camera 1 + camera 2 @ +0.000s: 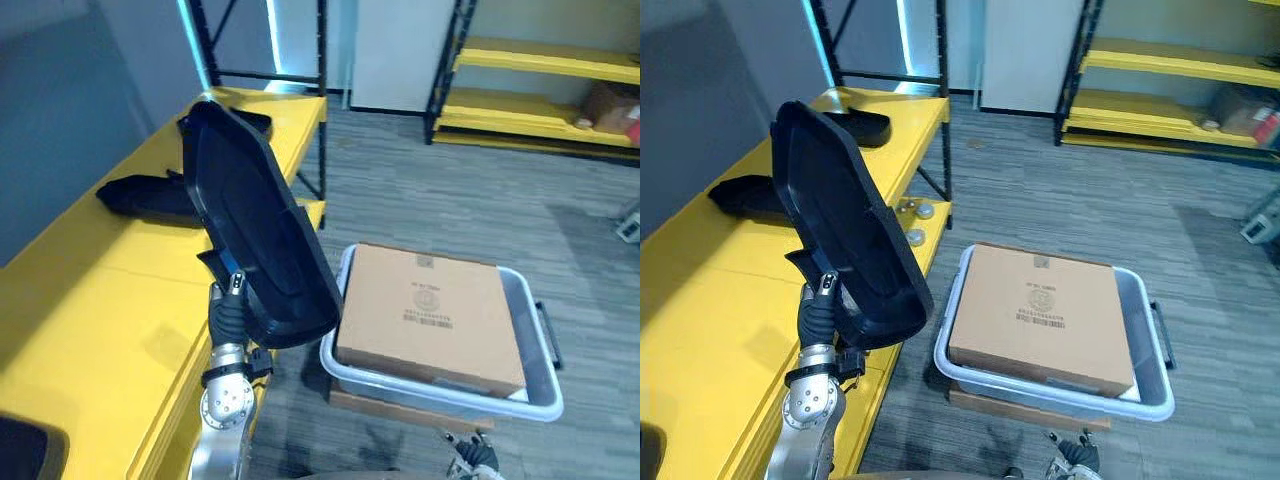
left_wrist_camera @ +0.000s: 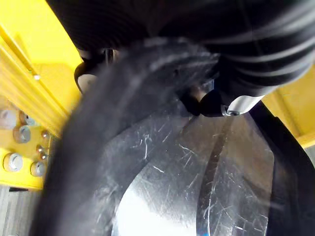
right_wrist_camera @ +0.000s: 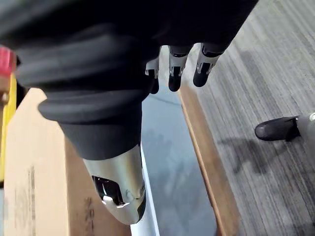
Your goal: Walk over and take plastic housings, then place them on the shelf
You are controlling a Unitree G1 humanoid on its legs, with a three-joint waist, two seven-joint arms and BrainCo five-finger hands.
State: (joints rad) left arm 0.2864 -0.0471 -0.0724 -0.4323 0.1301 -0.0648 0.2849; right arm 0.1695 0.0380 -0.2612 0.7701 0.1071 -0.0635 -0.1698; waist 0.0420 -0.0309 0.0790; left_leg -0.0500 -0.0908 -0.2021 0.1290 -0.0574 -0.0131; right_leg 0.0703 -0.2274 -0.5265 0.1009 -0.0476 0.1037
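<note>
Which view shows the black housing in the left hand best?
The right eye view: the whole black housing shows there, tilted by the yellow shelf, left hand gripping its lower end. The left eye view shows much the same; the left wrist view, a close-up of its scratched surface.

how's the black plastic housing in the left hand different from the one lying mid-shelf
The glossy black plastic housing stands on edge, tilted; the flat black housing lies down on the yellow shelf. The first is gripped from below by the left hand; the second rests untouched. Both are black plastic shells.
</note>
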